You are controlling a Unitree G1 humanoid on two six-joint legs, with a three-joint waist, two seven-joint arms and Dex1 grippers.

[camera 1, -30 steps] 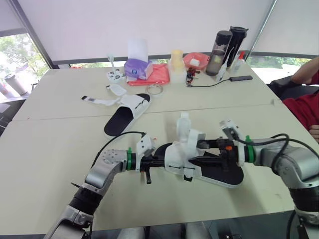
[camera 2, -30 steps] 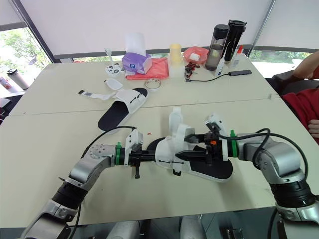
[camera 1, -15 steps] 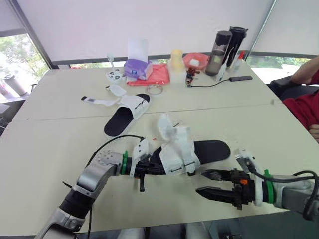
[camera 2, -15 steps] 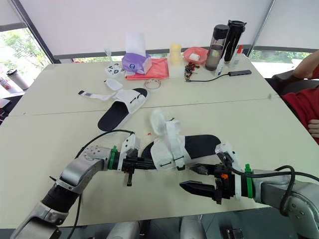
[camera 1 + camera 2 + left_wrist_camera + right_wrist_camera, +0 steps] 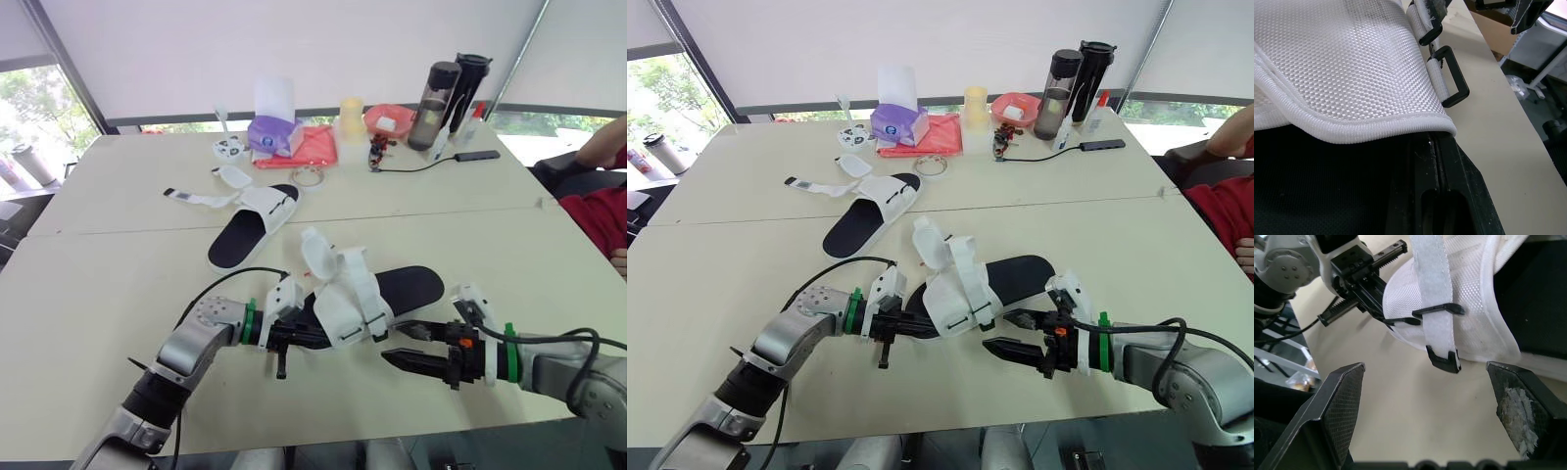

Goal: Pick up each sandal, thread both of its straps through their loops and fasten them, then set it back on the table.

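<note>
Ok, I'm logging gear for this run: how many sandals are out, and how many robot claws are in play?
Sandals: 2, the near sandal and the far sandal lying on the table.
Claws: 2, the left claw shut on the near sandal, and the right claw open.
Total: 4.

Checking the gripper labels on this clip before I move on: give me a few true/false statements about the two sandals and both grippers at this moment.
1. The left gripper is shut on the near sandal. True.
2. The right gripper is clamped on one of that sandal's straps. False: its fingers are open and clear of the sandal.
3. The far sandal lies on the table with a loose strap spread out beside it. True.
4. A person's hand rests on the far sandal. False: nothing touches it.
</note>
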